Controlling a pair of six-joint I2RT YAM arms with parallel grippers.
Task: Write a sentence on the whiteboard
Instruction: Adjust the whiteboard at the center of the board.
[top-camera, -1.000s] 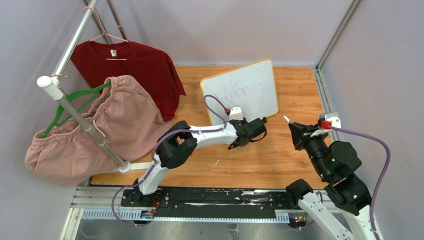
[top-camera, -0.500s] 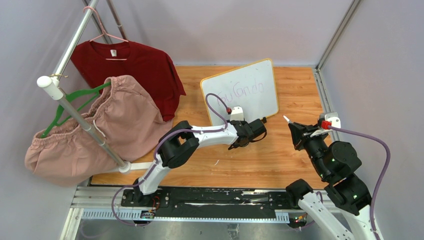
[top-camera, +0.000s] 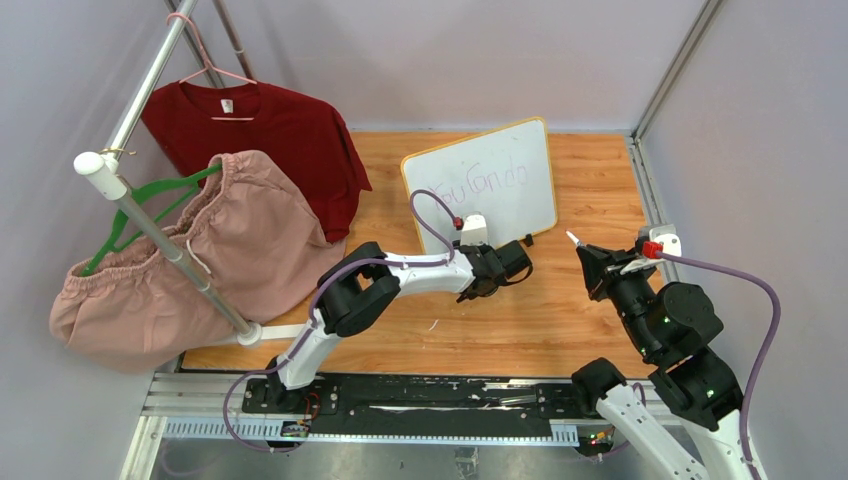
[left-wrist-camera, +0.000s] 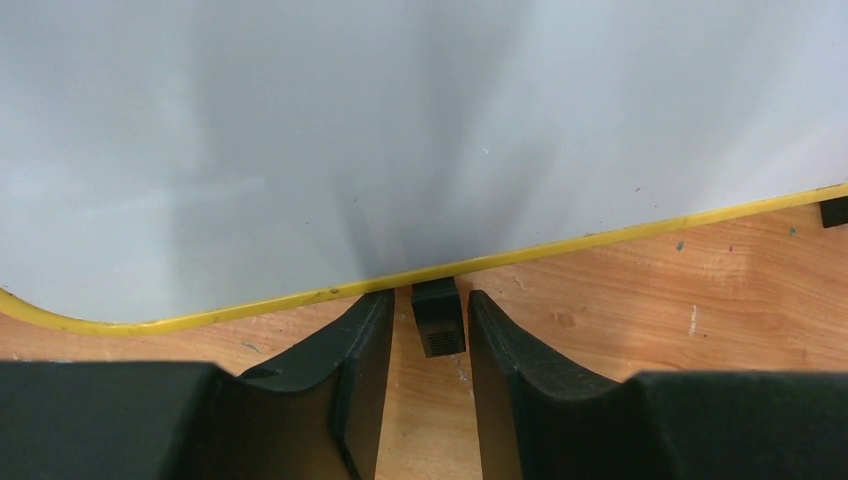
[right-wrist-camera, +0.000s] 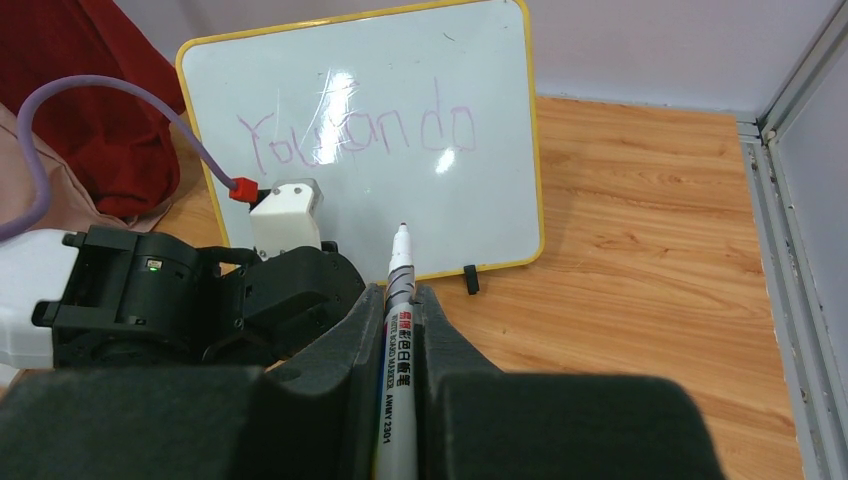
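Note:
The whiteboard (top-camera: 480, 185) stands tilted at the back middle of the wooden table, with a yellow frame. One line of the sentence (top-camera: 485, 183) in thin purple marker reads roughly "You can do" (right-wrist-camera: 360, 135). My left gripper (top-camera: 520, 262) is low at the board's bottom edge (left-wrist-camera: 400, 130). That gripper (left-wrist-camera: 430, 296) is open, and its fingers straddle a small black foot (left-wrist-camera: 438, 320) with a narrow gap on each side. My right gripper (top-camera: 590, 257) hovers to the right of the board. It (right-wrist-camera: 400, 290) is shut on a white marker (right-wrist-camera: 400, 330), tip bare and pointing at the board.
A metal clothes rack (top-camera: 150, 230) at the left carries a red T-shirt (top-camera: 270, 140) and a pink garment (top-camera: 200, 260) on hangers. The board's second black foot (right-wrist-camera: 471, 280) rests on the wood at its lower right. Grey walls close in the table at the back and right.
The left gripper's jaws have narrowed around the board's black foot, and its wrist has shifted slightly. The right arm and the marker have not moved.

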